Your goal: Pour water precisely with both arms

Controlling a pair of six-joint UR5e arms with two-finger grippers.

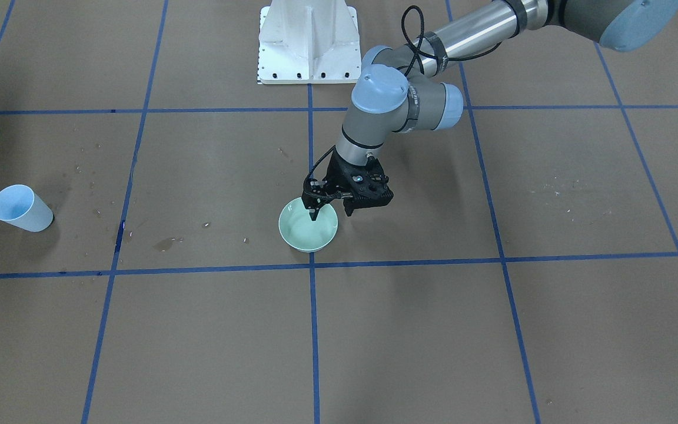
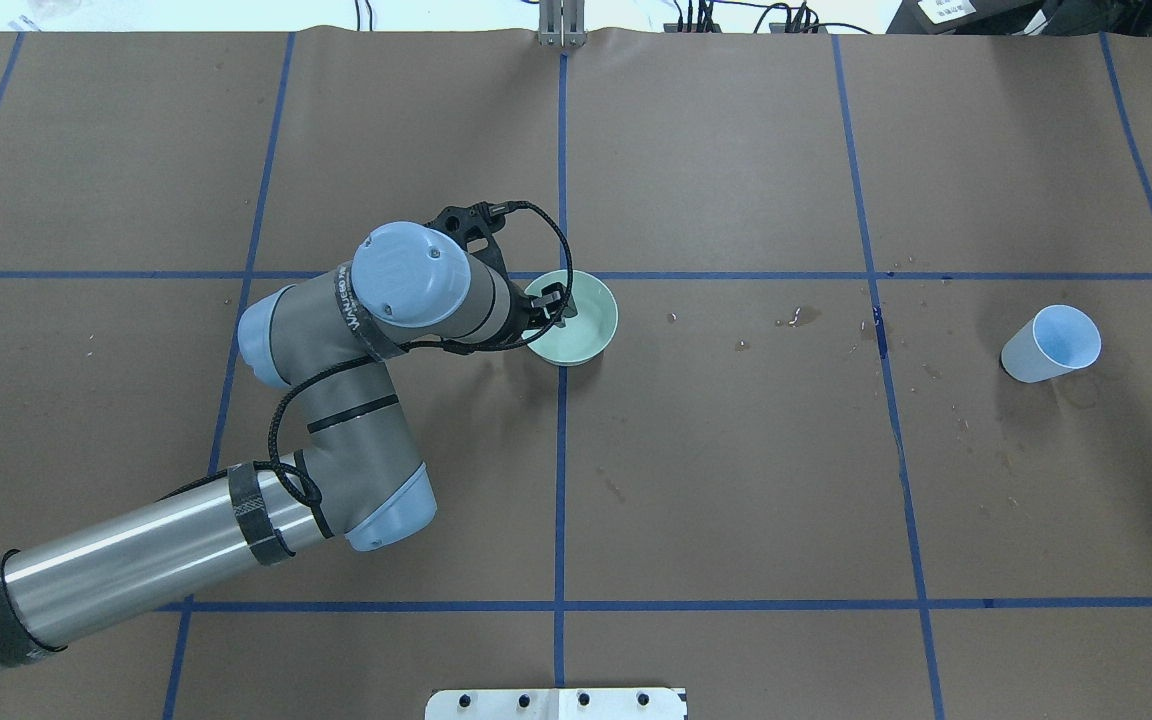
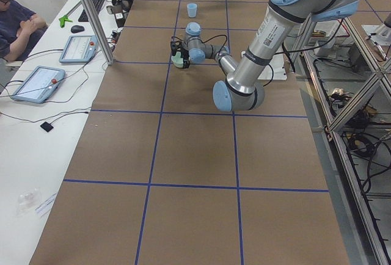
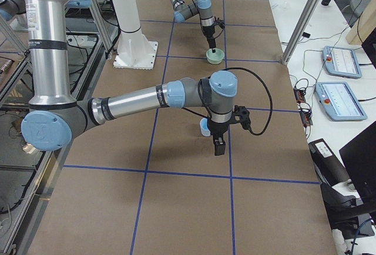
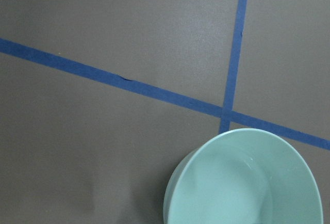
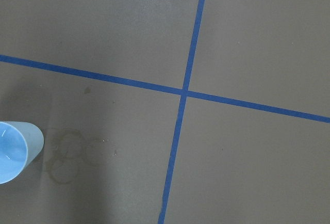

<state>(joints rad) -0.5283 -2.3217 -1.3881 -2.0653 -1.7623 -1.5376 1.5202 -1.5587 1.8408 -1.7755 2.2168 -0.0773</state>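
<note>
A pale green bowl [image 1: 303, 235] stands near the table's middle, by a crossing of blue tape lines. My left gripper [image 1: 331, 213] hangs over it, open, with one finger inside the bowl and the other outside its rim. The left wrist view shows the bowl [image 5: 242, 182] at the lower right; whether it holds water I cannot tell. A light-blue cup [image 2: 1051, 343] stands upright far off on my right. Only the exterior right view shows my right gripper [image 4: 218, 143], raised high near the cup [image 4: 204, 127]; its state I cannot tell. The cup's rim [image 6: 15, 152] shows in the right wrist view.
Wet spots and drops [image 2: 801, 318] dot the brown paper between bowl and cup, and ring stains [image 6: 77, 154] lie beside the cup. The white pedestal [image 1: 308, 41] stands behind the bowl. A person [image 3: 18, 24] sits at a side desk with tablets.
</note>
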